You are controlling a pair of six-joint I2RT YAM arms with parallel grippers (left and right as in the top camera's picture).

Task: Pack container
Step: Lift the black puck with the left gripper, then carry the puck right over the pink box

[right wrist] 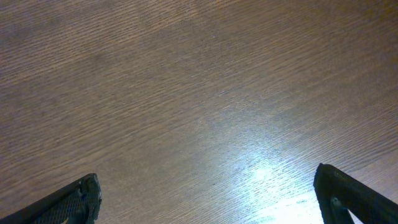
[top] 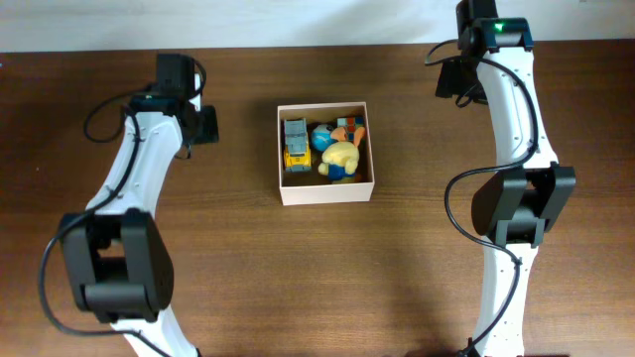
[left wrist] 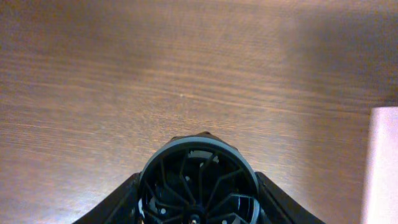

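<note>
The container (top: 282, 149), a square pale cream box, stands at the middle of the table. Inside lie a yellow and grey toy truck (top: 296, 144), a blue toy (top: 323, 138), a yellow plush (top: 341, 159) and an orange piece (top: 349, 127). My left gripper (top: 203, 124) hovers left of the box; in the left wrist view its dark jaws (left wrist: 199, 186) hold a round black object over bare wood, and the box wall (left wrist: 382, 168) shows at the right edge. My right gripper (top: 451, 79) is far right of the box, open and empty (right wrist: 208, 199).
The brown wooden table (top: 238, 258) holds only the box. Both white arms reach in from the near edge, one on each side. A pale wall strip runs along the far edge (top: 298, 20).
</note>
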